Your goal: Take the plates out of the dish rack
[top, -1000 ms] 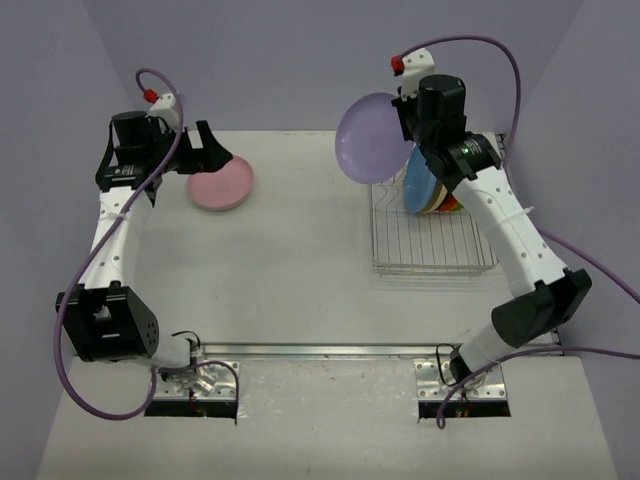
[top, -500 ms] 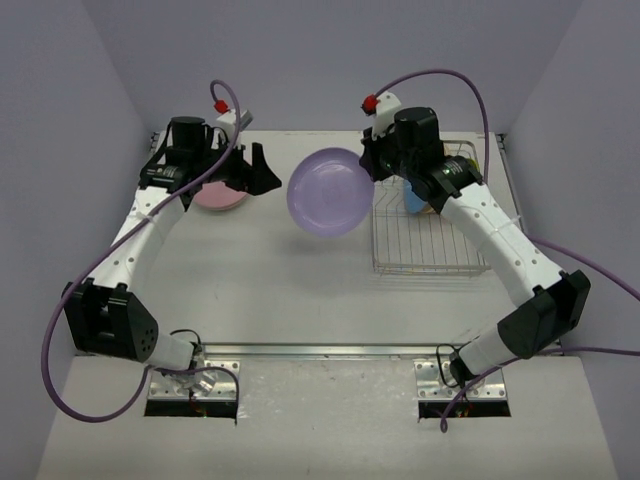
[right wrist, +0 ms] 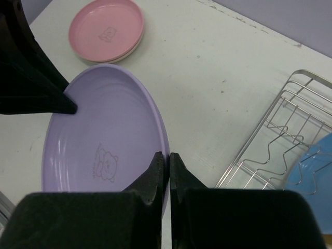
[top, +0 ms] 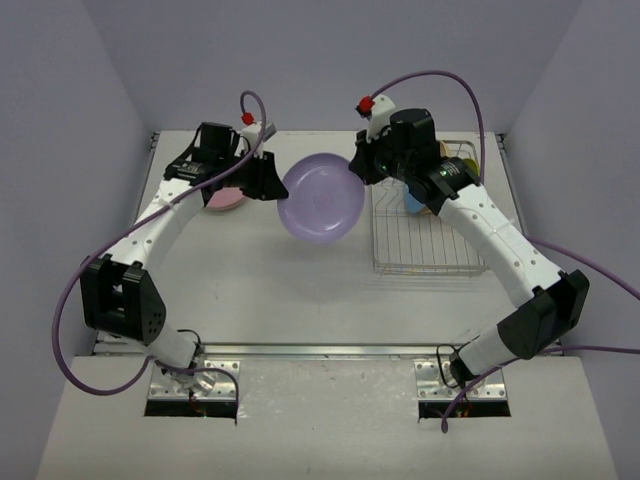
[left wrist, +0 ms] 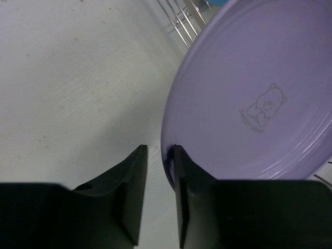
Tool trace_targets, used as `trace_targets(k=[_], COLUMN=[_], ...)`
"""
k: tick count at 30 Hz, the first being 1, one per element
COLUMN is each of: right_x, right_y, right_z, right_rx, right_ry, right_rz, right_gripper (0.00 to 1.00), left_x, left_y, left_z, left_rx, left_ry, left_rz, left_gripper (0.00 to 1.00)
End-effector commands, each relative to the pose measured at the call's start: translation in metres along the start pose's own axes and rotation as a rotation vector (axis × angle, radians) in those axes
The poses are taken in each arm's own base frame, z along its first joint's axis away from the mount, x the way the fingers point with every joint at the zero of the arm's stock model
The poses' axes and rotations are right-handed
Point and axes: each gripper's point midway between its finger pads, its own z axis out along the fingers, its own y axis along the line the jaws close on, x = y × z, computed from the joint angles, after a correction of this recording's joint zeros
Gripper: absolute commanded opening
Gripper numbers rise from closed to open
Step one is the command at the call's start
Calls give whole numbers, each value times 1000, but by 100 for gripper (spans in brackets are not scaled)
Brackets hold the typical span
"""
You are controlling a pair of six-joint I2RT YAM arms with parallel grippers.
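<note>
While the right gripper [right wrist: 167, 155] pinches the rim of the lavender plate [top: 320, 200], the left gripper [left wrist: 159, 149] straddles its opposite edge, jaws slightly apart.

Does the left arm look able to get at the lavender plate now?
Probably yes: the left pincer stands astride the rim of the lavender plate, with nothing in between; the right pincer holds the opposite edge.

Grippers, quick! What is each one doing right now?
Left gripper: open, jaws around the purple plate rim, not clamped yet.
Right gripper: shut on the purple plate, pinching its rim.
</note>
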Motion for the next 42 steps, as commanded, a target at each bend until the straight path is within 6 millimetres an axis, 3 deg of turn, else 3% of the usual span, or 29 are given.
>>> trace_targets(k=[1, 3, 6, 7, 9, 11, 15, 17, 21, 25, 34, 40, 42], right_x=[-22, -18, -16, -15, -13, -10, 7, 11, 14, 18, 24, 26, 27], right_y=[5, 3, -5, -8, -16, -24, -40, -45, -56, -62, -74, -84, -88], right_z=[-5, -3, -1, -2, -1, -1, 1, 1, -2, -7, -12, -12, -12], right_rx=[-12, 0, 44, 57, 103, 144, 226, 256, 312, 341, 374, 416, 429], right_ry=[-85, -79, -70, -68, -65, -58, -22, -13, 2, 16, 29, 41, 48], right_rz=[18, 23, 26, 26, 18, 10, -1, -11, -42, -63, -63, -75, -71], right_gripper=[0, 2, 30, 32, 59, 78, 93, 98, 99, 99, 99, 97, 96], left_x=[-14, -13, -18, -21, -29, -38, -40, -38, -26, -7, 29, 30, 30], left_y=[-11, -9, 1, 7, 41, 77, 168, 203, 262, 299, 339, 348, 352], left_z=[-1, -1, -5, -7, -17, -35, -65, -74, -82, -76, -56, -66, -73], left_rx=[50, 52, 32, 24, -40, -124, -343, -439, -553, -607, -652, -685, -700], left_ry=[-22, -22, -42, -55, -82, -121, -138, -128, -104, -73, -16, -20, -34], left_rz=[21, 12, -14, -20, -107, -158, -286, -332, -446, -528, -618, -626, -636], left_gripper=[12, 0, 0, 0, 0, 0, 0, 0, 0, 0, 0, 16, 16])
